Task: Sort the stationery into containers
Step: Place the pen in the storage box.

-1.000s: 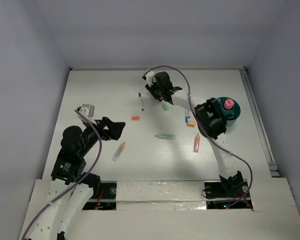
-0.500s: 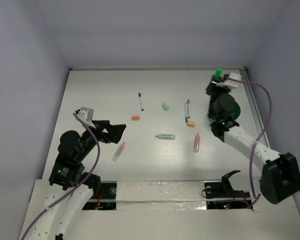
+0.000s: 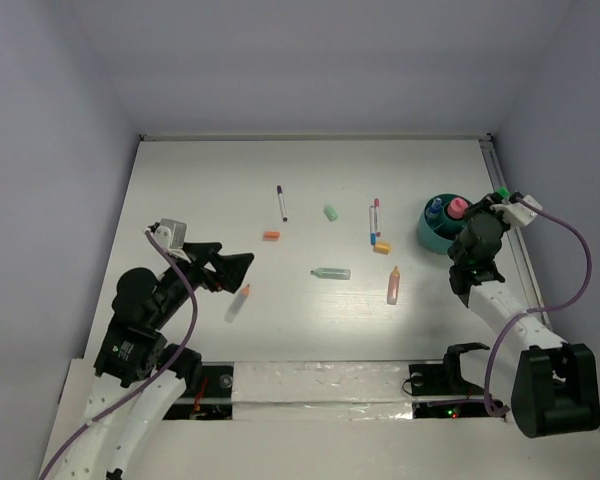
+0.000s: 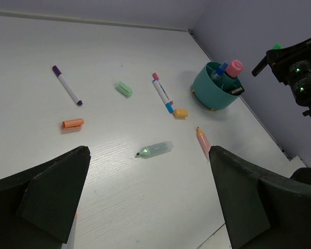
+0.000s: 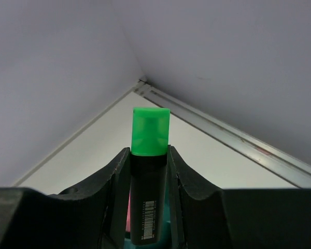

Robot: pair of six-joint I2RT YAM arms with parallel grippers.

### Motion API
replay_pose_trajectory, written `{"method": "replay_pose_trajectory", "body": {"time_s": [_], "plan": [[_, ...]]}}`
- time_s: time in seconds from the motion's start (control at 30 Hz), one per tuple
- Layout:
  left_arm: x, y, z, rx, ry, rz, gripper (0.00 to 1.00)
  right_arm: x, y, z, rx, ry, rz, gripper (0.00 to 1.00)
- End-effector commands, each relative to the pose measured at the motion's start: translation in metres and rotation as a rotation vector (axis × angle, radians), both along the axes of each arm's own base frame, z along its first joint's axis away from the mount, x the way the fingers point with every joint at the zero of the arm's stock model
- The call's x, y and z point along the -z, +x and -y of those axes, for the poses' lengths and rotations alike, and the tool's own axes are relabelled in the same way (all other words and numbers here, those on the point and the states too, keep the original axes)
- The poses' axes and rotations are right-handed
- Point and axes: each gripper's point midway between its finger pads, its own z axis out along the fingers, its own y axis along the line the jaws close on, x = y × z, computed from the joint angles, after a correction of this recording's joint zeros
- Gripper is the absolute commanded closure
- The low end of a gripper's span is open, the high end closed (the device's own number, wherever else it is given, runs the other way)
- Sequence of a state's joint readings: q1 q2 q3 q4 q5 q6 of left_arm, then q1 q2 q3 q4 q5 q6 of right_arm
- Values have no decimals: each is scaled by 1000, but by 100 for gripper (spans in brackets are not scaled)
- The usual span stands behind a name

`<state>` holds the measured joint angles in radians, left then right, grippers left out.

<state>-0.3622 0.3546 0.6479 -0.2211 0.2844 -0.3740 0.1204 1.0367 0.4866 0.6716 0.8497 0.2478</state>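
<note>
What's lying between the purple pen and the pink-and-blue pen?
A small pale-green cap lies between the purple pen and the pink-and-blue pen, touching neither. The left wrist view shows it clearly.

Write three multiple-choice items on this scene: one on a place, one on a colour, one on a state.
1. Where on the table does the teal tub stand?
A. near the left edge
B. near the right edge
C. dead centre

2. What colour is the cap of the marker in the right pincer?
A. green
B. orange
C. pink

3. How is the left pincer?
A. shut on a pen
B. wide open, empty
C. shut on a cap

Key: 1 B, the top view shows it far right; 2 A, the right wrist view shows a green cap; 3 B, its jaws stand far apart with nothing between.
</note>
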Motion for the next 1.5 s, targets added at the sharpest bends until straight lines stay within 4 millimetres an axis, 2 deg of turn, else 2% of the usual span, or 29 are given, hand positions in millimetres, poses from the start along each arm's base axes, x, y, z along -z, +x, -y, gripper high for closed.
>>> {"method": "replay_pose_trajectory", "body": {"time_s": [0.0,0.1,0.23,0.8,0.9,0.93,1.03,1.1,1.3,1.47], "plan": [[-13,-3,2,16,-13,62,1,7,8,14,19,67,29,100],[-14,-5,4,25,-14,68,1,22,20,12,-11,83,-30,100],[-15,-7,5,32,-16,72,1,38,21,8,-33,108,-71,100],[-16,-10,7,44,-18,79,1,72,25,2,-56,152,-126,99],[-17,-10,7,44,-19,82,1,74,23,-1,-70,170,-126,90],[-17,-10,7,45,-19,82,1,76,22,-2,-75,174,-134,80],[-18,-10,7,45,-20,84,1,74,17,-3,-75,190,-146,65],[-16,-10,7,44,-18,80,1,69,15,-4,-82,194,-139,52],[-19,-11,6,45,-23,88,1,46,10,-6,-98,196,-128,49],[-19,-12,6,47,-24,91,1,38,3,1,-55,183,-140,51]]}}
